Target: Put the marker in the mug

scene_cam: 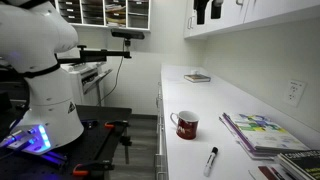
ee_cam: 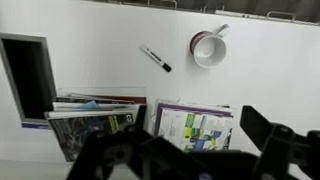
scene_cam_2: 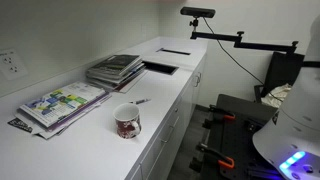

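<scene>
The dark red mug point(scene_cam: 186, 124) with a white design stands upright on the white counter, also in the exterior view point(scene_cam_2: 127, 121) and the wrist view point(ee_cam: 209, 48). The marker point(scene_cam: 211, 160), white with a black end, lies flat on the counter a short way from the mug; it also shows in the exterior view point(scene_cam_2: 141, 101) and the wrist view point(ee_cam: 155, 59). My gripper point(ee_cam: 195, 130) hangs high above the counter, over the magazines, fingers wide apart and empty. Its dark fingers show at the top of an exterior view point(scene_cam: 205, 10).
Colourful magazines point(scene_cam: 260, 132) point(scene_cam_2: 60, 102) point(ee_cam: 195, 130) and a stack of booklets point(scene_cam_2: 115, 68) point(ee_cam: 95, 125) lie by the wall. A black opening in the counter point(scene_cam_2: 160, 68) point(ee_cam: 30, 75) and a book point(scene_cam: 197, 77) lie further along. A camera arm point(scene_cam_2: 230, 38) reaches over the counter's end.
</scene>
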Robot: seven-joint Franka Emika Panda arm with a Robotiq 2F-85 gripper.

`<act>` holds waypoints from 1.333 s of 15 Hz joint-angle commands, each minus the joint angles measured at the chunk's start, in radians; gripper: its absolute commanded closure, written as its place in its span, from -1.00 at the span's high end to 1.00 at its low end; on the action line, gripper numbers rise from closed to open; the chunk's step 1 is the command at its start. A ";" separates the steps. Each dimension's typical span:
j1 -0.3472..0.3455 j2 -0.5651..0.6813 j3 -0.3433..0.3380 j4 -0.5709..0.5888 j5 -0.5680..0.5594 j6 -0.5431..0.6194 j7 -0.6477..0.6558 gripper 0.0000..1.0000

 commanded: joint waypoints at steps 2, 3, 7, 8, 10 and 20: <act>-0.002 0.000 0.002 0.003 0.001 -0.002 0.000 1.00; -0.002 0.000 0.002 0.003 0.001 -0.002 0.000 1.00; 0.019 0.019 -0.016 -0.026 -0.027 0.060 -0.164 1.00; 0.020 0.032 -0.018 -0.044 -0.042 0.100 -0.208 1.00; 0.028 0.077 -0.034 -0.090 -0.042 0.202 -0.322 1.00; -0.014 0.525 -0.034 -0.126 -0.075 0.543 -0.859 1.00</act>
